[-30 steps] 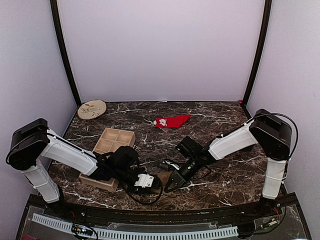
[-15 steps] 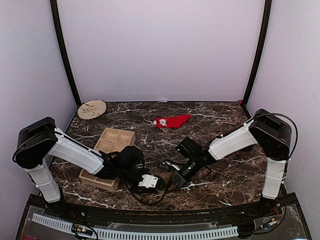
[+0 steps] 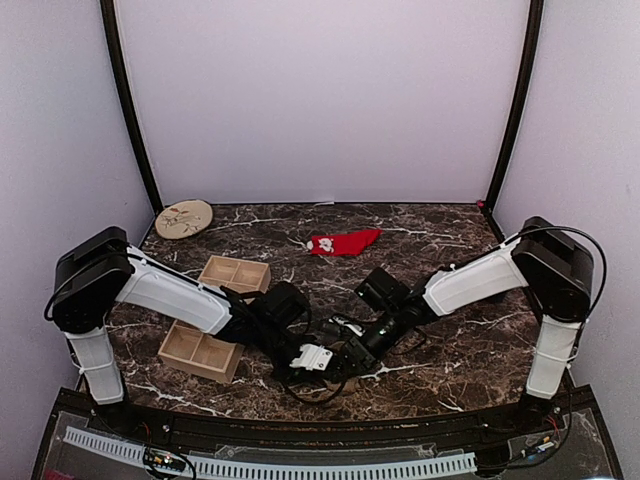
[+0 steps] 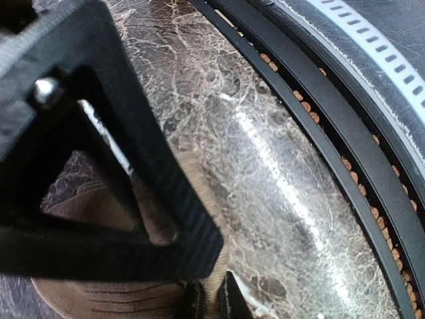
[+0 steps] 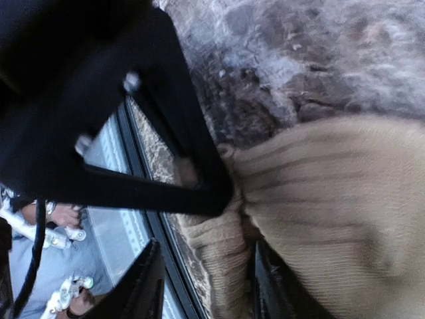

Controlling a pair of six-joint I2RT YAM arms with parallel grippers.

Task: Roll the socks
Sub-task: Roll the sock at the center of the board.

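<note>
The tan sock lies near the table's front edge, bunched into a ribbed fold. In the top view both grippers hide it almost entirely. My left gripper is shut, with a thin edge of that tan sock pinched between its fingertips. My right gripper stands open, a fold of the sock loose between its jaws. In the top view the left gripper and right gripper meet tip to tip. The red sock lies flat at the back middle, untouched.
A wooden compartment tray sits at the left, partly under my left arm. A round decorated plate lies in the back left corner. The black rail of the table's front edge runs close beside the grippers.
My left arm has moved slightly right, and its gripper has shut on the tan sock. My right gripper has opened and let go of the sock.
</note>
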